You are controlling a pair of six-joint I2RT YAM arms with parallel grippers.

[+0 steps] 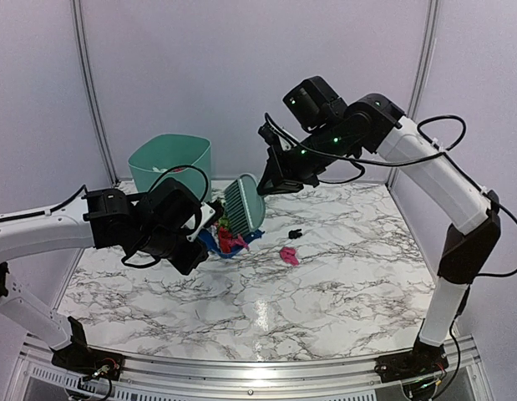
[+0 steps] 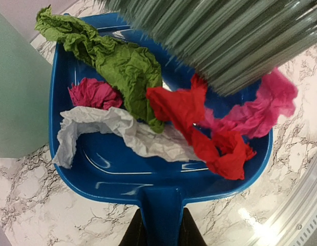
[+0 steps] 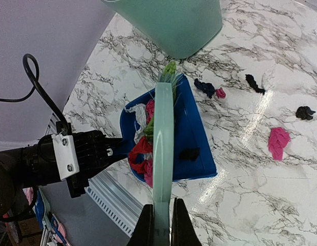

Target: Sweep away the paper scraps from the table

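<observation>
Left wrist | left gripper (image 2: 162, 233) is clamping the dustpan (image 2: 148, 184) handle | right gripper (image 3: 162, 225) is gripping the brush (image 3: 163, 138) | paper scraps (image 2: 132, 72) are lying in the dustpan, others on the table (image 1: 325, 284) beside it.

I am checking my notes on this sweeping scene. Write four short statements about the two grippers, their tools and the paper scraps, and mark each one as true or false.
1. The left gripper is shut on the handle of the blue plastic dustpan. True.
2. The dustpan is empty. False: crumpled green paper, red paper and white paper lie in it.
3. The right gripper holds the mint-green hand brush. True.
4. No scrap is left on the white marble table. False: a pink scrap and a black scrap lie on it, beside the dustpan.
</observation>
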